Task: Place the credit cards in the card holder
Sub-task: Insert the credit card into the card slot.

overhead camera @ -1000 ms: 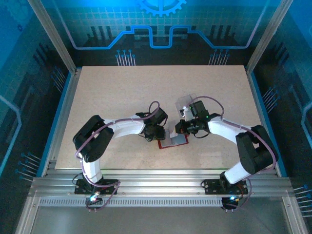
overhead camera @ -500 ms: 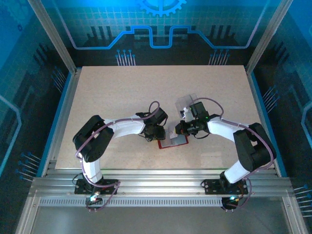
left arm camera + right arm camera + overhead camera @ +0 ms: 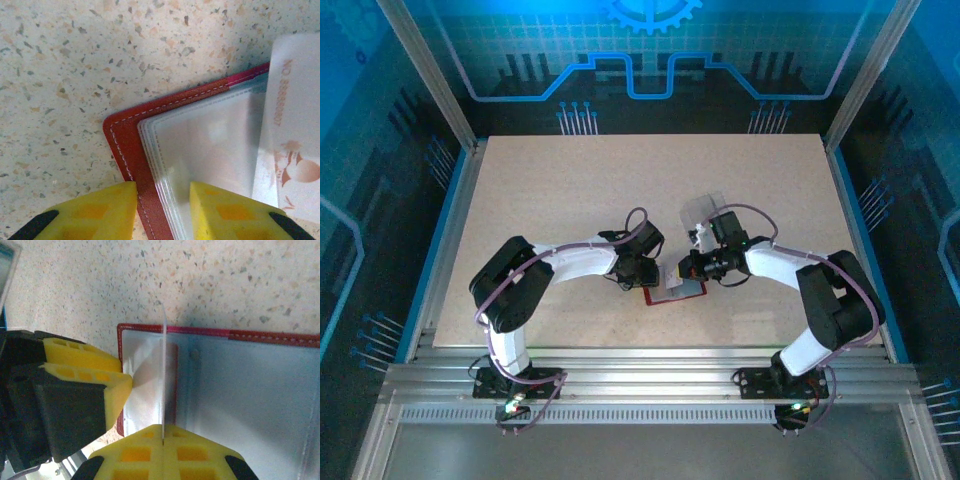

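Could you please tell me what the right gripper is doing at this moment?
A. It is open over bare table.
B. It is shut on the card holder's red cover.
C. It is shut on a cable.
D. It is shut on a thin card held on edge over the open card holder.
D: in the right wrist view the right gripper is shut on a credit card, seen edge-on, standing over the open card holder.

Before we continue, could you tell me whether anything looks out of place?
Nothing looks damaged. One credit card stands on edge in the right end effector.
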Available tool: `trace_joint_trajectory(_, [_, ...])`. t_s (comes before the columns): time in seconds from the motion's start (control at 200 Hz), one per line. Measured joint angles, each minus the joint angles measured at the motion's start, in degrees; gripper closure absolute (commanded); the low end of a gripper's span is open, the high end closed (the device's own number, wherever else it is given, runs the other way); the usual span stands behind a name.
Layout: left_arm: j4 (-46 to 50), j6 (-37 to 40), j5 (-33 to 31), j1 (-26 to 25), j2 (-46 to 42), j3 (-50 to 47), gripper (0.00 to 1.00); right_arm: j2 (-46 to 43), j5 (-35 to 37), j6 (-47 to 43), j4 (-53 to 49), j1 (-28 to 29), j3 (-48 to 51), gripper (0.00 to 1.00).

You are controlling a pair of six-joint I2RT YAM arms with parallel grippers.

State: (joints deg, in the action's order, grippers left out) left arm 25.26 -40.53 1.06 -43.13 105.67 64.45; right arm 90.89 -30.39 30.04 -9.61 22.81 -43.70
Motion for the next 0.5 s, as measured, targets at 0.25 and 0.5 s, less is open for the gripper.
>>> trace_joint_trajectory(0.25, [-0.02,0.0,0.0,0.0,0.0,0.0,0.65,0.0,-1.16,-0.13,-1.68,0.0,1.09,1.0])
trace_joint_trajectory(0.5, [-0.02,-0.02,0.02,0.0,0.0,0.0,0.65,0.09,-1.66,-1.11,-3.45,-0.02,1.36,1.0])
